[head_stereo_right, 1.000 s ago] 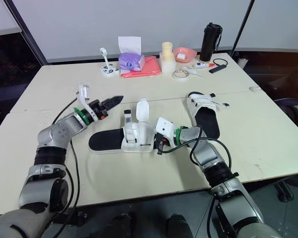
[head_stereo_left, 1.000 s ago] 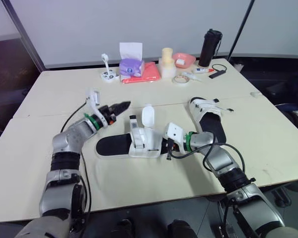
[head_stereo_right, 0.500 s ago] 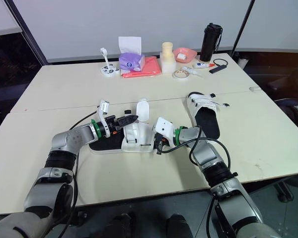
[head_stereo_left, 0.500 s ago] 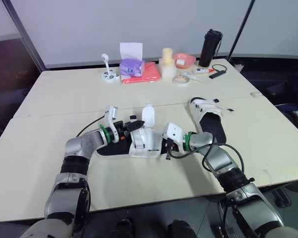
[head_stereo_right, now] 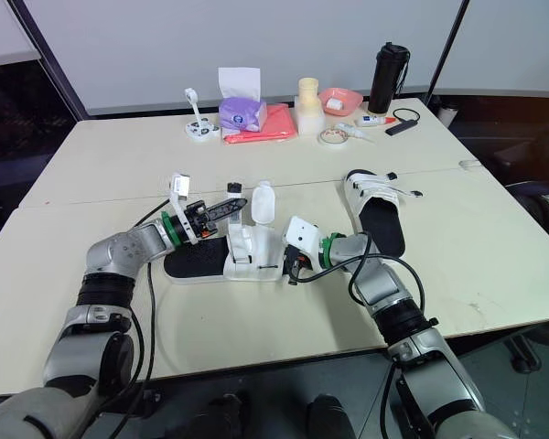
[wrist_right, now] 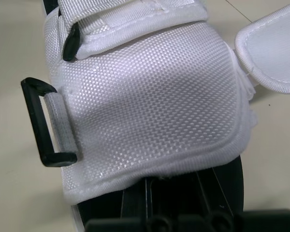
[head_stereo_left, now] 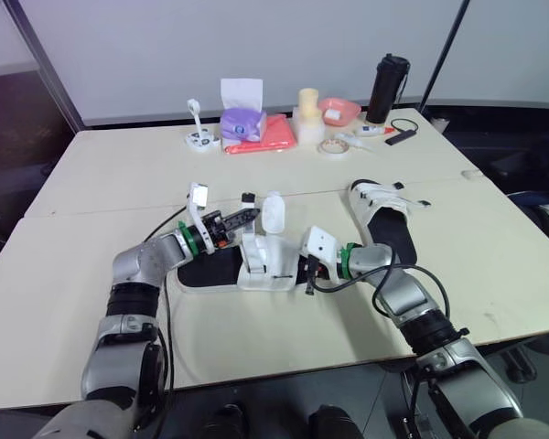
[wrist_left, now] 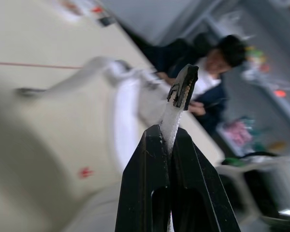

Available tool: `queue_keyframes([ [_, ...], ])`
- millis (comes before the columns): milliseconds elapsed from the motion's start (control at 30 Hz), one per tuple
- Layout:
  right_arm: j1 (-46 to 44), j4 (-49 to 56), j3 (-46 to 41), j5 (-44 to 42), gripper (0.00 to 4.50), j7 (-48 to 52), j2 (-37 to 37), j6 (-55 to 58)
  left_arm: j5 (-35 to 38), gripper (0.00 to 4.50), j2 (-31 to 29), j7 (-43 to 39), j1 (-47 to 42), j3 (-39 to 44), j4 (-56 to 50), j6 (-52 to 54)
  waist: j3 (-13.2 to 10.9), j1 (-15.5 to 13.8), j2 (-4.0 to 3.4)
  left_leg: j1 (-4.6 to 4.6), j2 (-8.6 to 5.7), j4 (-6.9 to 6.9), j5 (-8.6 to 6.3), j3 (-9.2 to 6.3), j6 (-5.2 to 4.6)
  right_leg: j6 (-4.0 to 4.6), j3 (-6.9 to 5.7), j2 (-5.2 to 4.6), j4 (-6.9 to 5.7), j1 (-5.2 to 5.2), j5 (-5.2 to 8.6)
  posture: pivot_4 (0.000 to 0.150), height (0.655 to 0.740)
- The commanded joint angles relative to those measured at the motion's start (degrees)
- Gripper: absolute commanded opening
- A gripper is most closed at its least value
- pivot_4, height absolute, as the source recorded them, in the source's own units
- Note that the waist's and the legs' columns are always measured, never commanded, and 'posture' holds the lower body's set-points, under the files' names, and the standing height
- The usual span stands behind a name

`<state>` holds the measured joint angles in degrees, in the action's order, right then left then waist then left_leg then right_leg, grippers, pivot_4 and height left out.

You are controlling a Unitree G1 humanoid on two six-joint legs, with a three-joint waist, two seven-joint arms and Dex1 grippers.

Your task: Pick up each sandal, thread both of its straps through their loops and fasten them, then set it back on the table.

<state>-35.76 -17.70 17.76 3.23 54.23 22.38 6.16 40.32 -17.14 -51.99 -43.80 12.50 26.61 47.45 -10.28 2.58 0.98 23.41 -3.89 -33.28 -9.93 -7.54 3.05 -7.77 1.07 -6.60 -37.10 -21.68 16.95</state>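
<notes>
The near sandal [head_stereo_left: 265,263], white upper on a black footbed, lies flat at the table's middle with its wide flap [head_stereo_left: 273,212] standing up. My left gripper [head_stereo_left: 245,218] is shut on its narrow white strap [wrist_left: 171,118]. The strap's black tip [wrist_left: 183,86] sticks out past the fingertips, lifted above the sandal. At the sandal's toe end my right gripper [head_stereo_left: 307,271] is shut, its fingers lying on the black footbed [wrist_right: 183,191] under the white front panel. A black loop [wrist_right: 38,123] hangs at that panel's side. The second sandal [head_stereo_left: 382,218] lies to the right.
Along the far edge stand a purple tissue box [head_stereo_left: 241,122], a red cloth [head_stereo_left: 276,133], a pink bowl [head_stereo_left: 339,111], a tape roll [head_stereo_left: 332,146] and a black bottle [head_stereo_left: 387,87]. A person [wrist_left: 217,67] sits beyond the table's right side.
My left gripper swung in from the left to the sandal and closed on the narrow strap. The right arm stayed put.
</notes>
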Motion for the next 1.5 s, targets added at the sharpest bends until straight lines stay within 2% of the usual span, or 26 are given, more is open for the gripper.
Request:
queue_keyframes([
  [33, 1.61, -1.87, 1.92, 1.74, 0.0, -0.06, 0.08, 0.99, 4.39, 0.04, -0.67, -2.44, 0.02, 1.62, -5.42, 2.93, 0.0, -0.03, 0.0, 0.0, 0.0, 0.0, 0.0, -0.01, 0.0, 0.0, -0.01, 0.0, 0.0, 0.01, 0.0, 0.15, 0.74],
  [167, 1.74, -1.64, 1.8, 1.71, 0.0, 0.05, 0.37, 0.99, 6.65, 0.04, -0.89, -4.22, 1.09, 0.7, -8.52, 5.83, 0.0, -0.01, 0.0, 0.0, 0.0, 0.0, 0.0, -0.01, 0.0, 0.0, 0.0, 0.0, 0.0, 0.01, 0.0, 0.15, 0.74],
  [333, 2.31, -1.0, 1.8, 1.66, 0.0, 0.21, 0.71, 1.11, 4.93, 0.04, -0.06, -3.45, 1.14, -0.13, -8.02, 3.14, 0.0, -0.11, 0.0, 0.0, 0.0, 0.0, 0.0, -0.02, 0.01, 0.0, 0.0, 0.0, 0.0, 0.02, 0.0, 0.15, 0.74],
  [1000, 4.09, 1.97, 2.46, 1.7, 0.0, 0.89, 1.55, 2.84, -3.15, 0.04, 1.57, -4.6, -3.53, 0.72, 9.42, -14.07, 0.0, -0.26, 0.01, 0.01, -0.08, 0.0, 0.0, -0.03, 0.01, -0.05, -0.03, -0.08, 0.03, 0.04, 0.03, 0.15, 0.74],
  [1200, 4.47, 2.66, 2.6, 1.65, 0.0, 1.13, 1.71, 3.28, -3.53, 0.04, 2.24, -6.66, -5.31, 0.61, 12.5, -15.26, -0.01, -0.25, 0.02, 0.01, -0.09, 0.01, 0.0, -0.04, 0.01, -0.06, -0.04, -0.08, 0.03, 0.04, 0.04, 0.15, 0.74],
  [1500, 4.63, 3.12, 3.09, 1.76, 0.0, 1.48, 1.66, 3.79, -6.41, 0.04, 2.18, -13.89, -8.3, -3.42, 16.47, -13.8, -0.01, -0.18, 0.02, 0.01, -0.1, 0.01, 0.0, -0.05, 0.0, -0.07, -0.08, -0.08, 0.03, 0.07, 0.05, 0.15, 0.74],
])
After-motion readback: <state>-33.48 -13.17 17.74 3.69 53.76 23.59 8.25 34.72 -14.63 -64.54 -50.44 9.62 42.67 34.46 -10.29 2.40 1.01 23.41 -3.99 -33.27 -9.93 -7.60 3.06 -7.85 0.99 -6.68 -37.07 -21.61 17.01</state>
